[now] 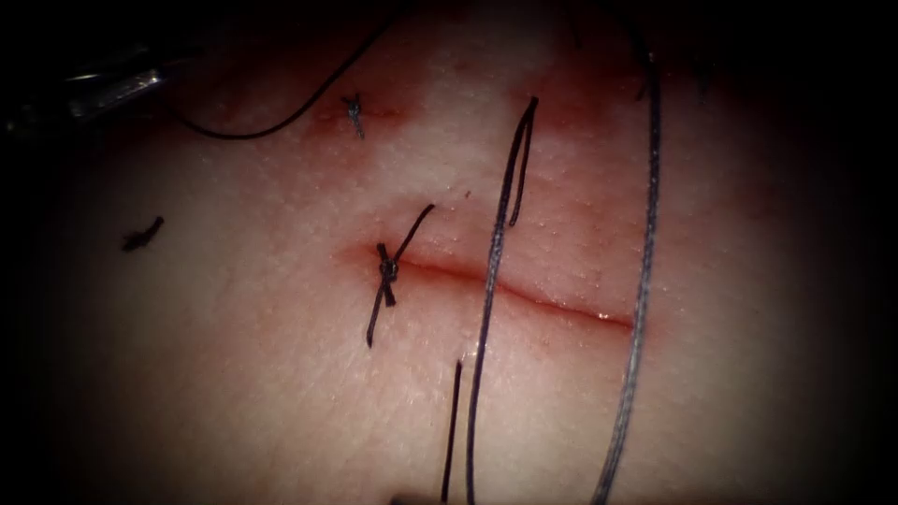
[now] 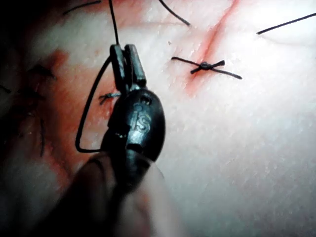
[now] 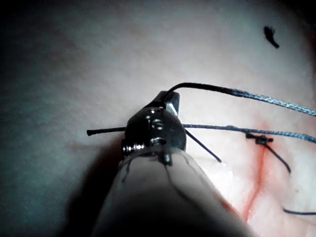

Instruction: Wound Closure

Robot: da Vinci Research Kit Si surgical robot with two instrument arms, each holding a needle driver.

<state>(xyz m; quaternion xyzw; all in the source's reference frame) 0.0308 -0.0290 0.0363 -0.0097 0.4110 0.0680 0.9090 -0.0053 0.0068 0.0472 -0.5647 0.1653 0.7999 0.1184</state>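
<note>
Tissue (image 1: pixel 234 374): pale pork belly taking up the bench scene, dark at its margins. Cut (image 1: pixel 524 295): a thin red line running left to right across the middle, red fluid (image 1: pixel 613 320) pooled at its right end. Knot (image 1: pixel 385 271): one tied stitch at the cut's left end, its two tails sticking up and down. Second knot (image 1: pixel 354 112): farther back, on a reddened patch. Thread (image 1: pixel 644 271): long strands crossing the cut from far to near, one on the right, another (image 1: pixel 491 271) folding back on itself in a narrow loop at the far side. Cut end of thread (image 1: pixel 142 234): a short scrap lying loose well to the left. Needle: not made out. Left tool (image 2: pixel 127 58): at the far left edge of the endoscope view (image 1: pixel 112 89); jaws clenched together with a dark strand (image 2: pixel 94 98) running up from them and curving beside them. Right tool (image 3: pixel 168 101): jaws clamped on thread (image 3: pixel 207 88), which leads off toward the stitched cut.
</note>
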